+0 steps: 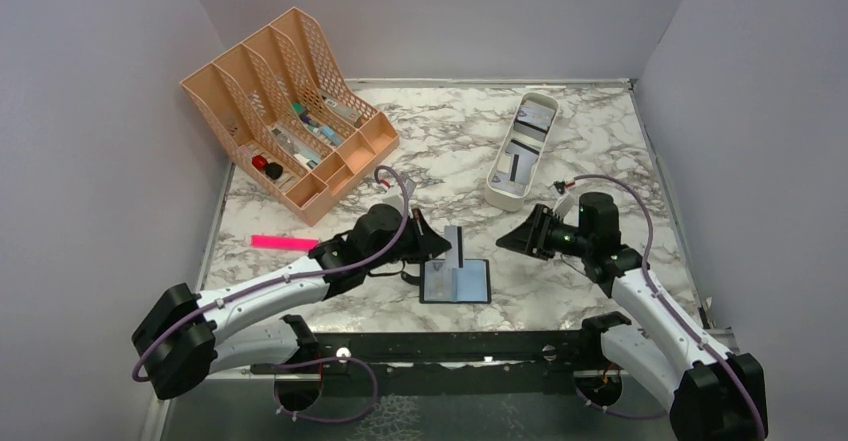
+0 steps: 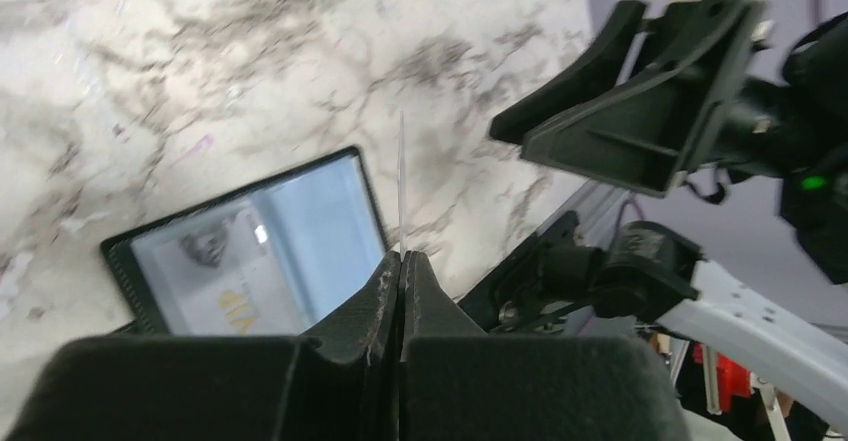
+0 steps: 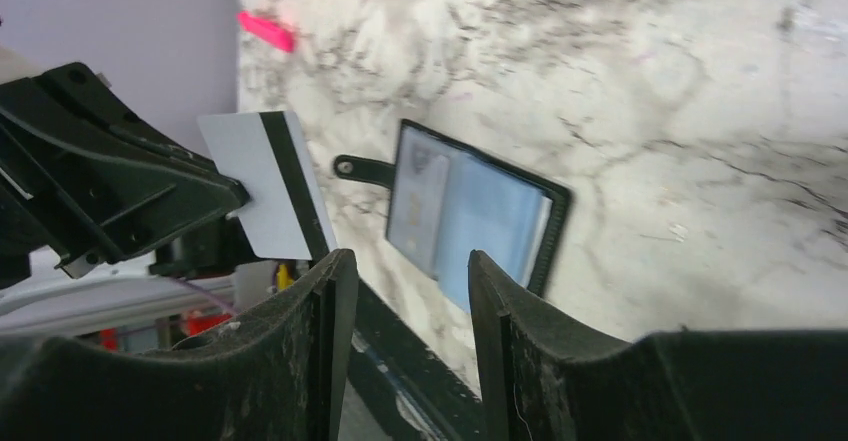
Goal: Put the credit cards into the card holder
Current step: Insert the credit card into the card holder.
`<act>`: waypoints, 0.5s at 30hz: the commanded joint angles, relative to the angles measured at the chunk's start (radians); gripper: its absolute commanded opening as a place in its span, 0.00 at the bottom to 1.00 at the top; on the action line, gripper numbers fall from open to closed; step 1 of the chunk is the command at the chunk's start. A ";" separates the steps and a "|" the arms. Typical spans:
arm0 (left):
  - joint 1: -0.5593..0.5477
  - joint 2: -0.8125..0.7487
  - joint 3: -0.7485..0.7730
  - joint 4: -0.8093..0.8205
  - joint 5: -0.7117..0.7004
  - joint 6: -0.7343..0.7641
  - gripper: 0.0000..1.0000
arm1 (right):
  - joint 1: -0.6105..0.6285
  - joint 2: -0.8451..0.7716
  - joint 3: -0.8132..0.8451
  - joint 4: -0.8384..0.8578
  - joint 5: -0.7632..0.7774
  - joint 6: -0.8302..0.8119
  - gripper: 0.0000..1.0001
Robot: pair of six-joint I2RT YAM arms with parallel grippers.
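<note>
We find the left gripper [image 1: 436, 249] clamped on a white card [image 1: 454, 244] with a black stripe, held on edge just above the card holder [image 1: 457, 283], which lies spread on the counter [image 1: 600, 161] at lower centre of the top view. The right gripper [image 1: 512, 238], jaws parted and holding nothing, faces the card from the right. Further cards [image 1: 520, 161] lie in a white tray [image 1: 498, 189] at upper right.

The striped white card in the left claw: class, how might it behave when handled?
Probably stiff: the card juts straight from the left claw without sagging. Likely light: it looks edge-thin from the left wrist. Its smooth face may slip in a loose pinch.
</note>
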 commanded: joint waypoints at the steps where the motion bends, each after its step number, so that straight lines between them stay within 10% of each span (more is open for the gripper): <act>1: -0.004 0.048 -0.101 0.072 0.045 -0.042 0.00 | 0.009 0.025 -0.016 -0.132 0.154 -0.122 0.48; 15: 0.038 0.178 -0.201 0.218 0.148 -0.086 0.00 | 0.190 0.295 -0.062 0.063 0.258 -0.095 0.43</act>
